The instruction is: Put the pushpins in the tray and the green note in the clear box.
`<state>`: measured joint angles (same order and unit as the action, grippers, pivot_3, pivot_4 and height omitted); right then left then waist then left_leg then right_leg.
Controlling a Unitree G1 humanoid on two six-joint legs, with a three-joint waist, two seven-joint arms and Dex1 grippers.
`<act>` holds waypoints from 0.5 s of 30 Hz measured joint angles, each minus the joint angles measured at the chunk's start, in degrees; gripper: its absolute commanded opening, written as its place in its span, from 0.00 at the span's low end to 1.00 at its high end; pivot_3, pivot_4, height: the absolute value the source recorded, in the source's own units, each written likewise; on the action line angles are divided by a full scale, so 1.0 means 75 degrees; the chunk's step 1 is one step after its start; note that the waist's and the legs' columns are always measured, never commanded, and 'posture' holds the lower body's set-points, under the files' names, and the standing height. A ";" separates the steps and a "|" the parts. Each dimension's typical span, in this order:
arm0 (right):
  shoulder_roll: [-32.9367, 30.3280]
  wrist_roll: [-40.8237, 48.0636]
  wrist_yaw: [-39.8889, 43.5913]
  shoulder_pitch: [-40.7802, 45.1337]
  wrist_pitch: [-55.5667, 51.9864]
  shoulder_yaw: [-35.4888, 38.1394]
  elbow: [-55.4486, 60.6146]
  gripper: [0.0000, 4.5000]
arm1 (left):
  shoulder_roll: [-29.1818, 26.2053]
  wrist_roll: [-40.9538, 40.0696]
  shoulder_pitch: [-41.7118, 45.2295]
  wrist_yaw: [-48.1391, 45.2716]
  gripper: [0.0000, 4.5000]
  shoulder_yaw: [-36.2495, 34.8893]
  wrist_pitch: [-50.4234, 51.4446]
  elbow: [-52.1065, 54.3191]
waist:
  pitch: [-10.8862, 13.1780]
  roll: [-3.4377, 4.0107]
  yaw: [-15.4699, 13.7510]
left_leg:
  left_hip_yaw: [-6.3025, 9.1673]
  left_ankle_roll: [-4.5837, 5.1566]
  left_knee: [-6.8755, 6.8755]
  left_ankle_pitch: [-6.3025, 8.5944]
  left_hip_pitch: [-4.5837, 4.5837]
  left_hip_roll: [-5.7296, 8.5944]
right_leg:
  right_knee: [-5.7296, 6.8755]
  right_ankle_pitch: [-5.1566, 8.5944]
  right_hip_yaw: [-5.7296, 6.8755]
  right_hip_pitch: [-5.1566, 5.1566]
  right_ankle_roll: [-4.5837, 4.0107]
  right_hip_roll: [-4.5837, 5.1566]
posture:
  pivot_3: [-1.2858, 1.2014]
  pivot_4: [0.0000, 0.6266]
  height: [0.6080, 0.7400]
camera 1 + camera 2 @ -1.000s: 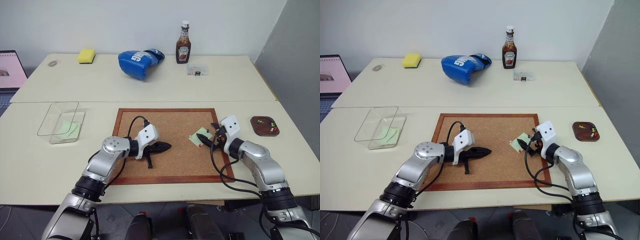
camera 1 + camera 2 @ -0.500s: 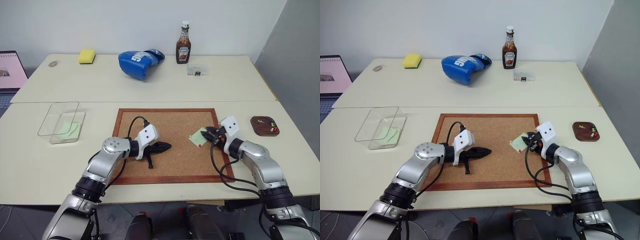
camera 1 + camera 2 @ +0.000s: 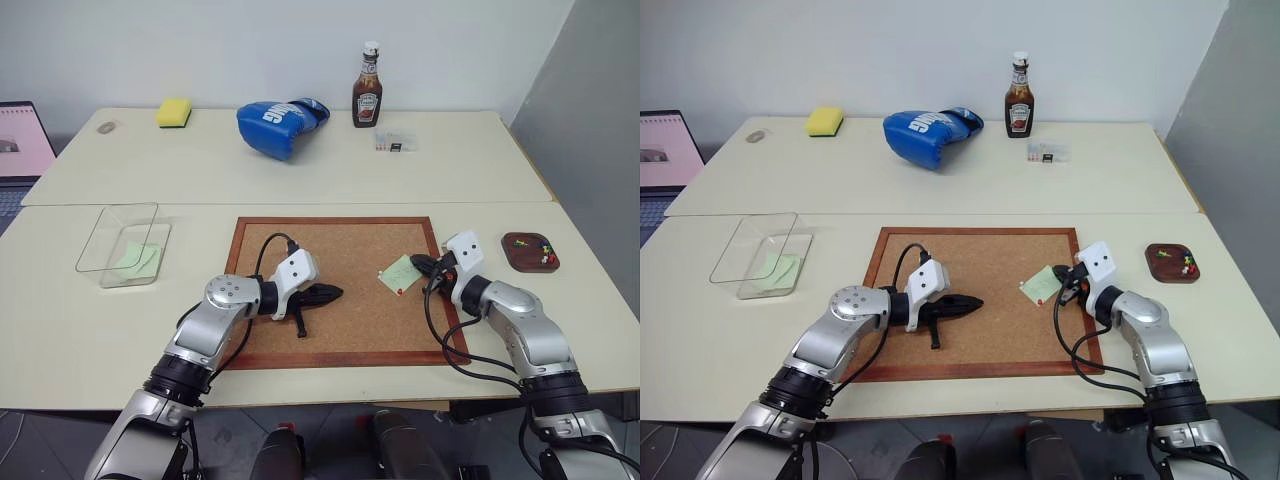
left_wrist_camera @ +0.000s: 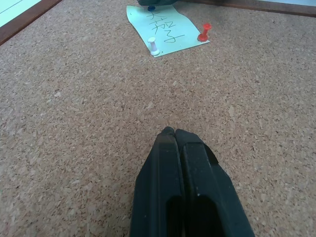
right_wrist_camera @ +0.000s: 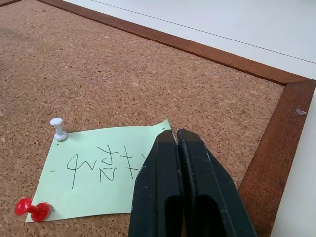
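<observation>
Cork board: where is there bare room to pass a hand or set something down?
Bare cork lies between the left pincer and the green note, and along the cork board's far edge. The table strips between board and clear box, and between board and tray, are free. Crowded: the note, with white pushpin, red pushpin and the right pincer.

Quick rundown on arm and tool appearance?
Both arms have silver-grey metal shells with black ribbed joint sections. Each wrist carries a white angular housing. The left tool and right tool each have two matte black tapered fingers. Loose black cables loop outside each forearm.
</observation>
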<state>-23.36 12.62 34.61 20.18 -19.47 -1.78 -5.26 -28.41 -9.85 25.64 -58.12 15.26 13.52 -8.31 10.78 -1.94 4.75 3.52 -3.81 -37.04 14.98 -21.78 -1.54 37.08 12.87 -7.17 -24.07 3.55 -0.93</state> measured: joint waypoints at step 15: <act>0.0121 0.0610 -0.0266 0.0150 -0.0804 0.0340 0.1521 0.01 | -0.0002 0.0135 -0.0006 -0.0005 0.00 0.0060 0.0263 0.0150 | -0.0030 0.0031 0.0002 | 0.0007 0.0000 0.0001 0.0000 0.0001 0.0000 | 0.0000 0.0001 0.0004 0.0003 0.0000 0.0000 | 0.52 0.24 1.00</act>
<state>-22.45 17.20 32.62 21.30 -25.50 0.76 6.15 -28.42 -8.84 25.60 -58.16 15.71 15.50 -7.18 10.55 -1.70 4.76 3.57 -3.81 -37.03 14.98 -21.77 -1.54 37.08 12.87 -7.14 -24.05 3.55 -0.94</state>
